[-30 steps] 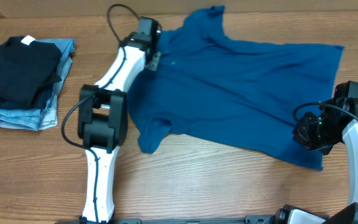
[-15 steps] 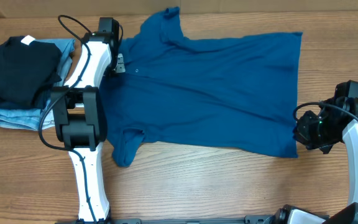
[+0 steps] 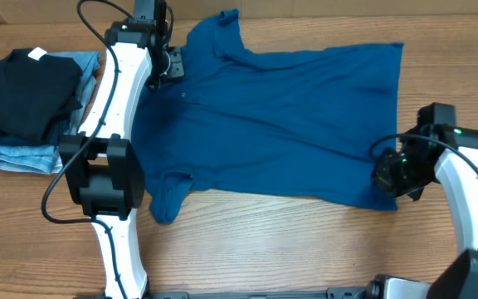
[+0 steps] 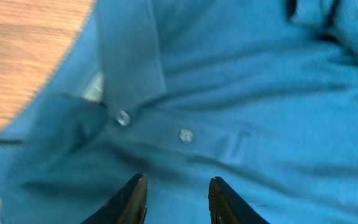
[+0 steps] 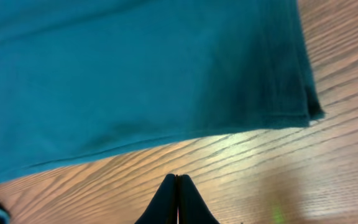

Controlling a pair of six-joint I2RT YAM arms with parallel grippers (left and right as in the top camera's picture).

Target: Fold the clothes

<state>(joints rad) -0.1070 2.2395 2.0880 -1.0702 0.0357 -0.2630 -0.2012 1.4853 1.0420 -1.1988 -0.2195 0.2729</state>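
Your left claw [image 4: 178, 183]: parted, empty, over the shirt [image 4: 260, 93] placket | your right claw [image 5: 177, 186]: pinched closed, empty, over the table [image 5: 260, 168] beside the hem

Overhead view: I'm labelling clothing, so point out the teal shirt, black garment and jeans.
teal shirt [image 3: 285, 124], overhead view, middle of its body.
black garment [image 3: 25, 91], overhead view, top of fold.
jeans [image 3: 13, 156], overhead view, front edge.

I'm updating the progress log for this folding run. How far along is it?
Done: the teal shirt lies spread open on the table. In hand: nothing gripped; the left gripper has its fingers apart over the button placket, the right gripper is shut above bare wood beside the hem. Left: every fold, since none shows yet.
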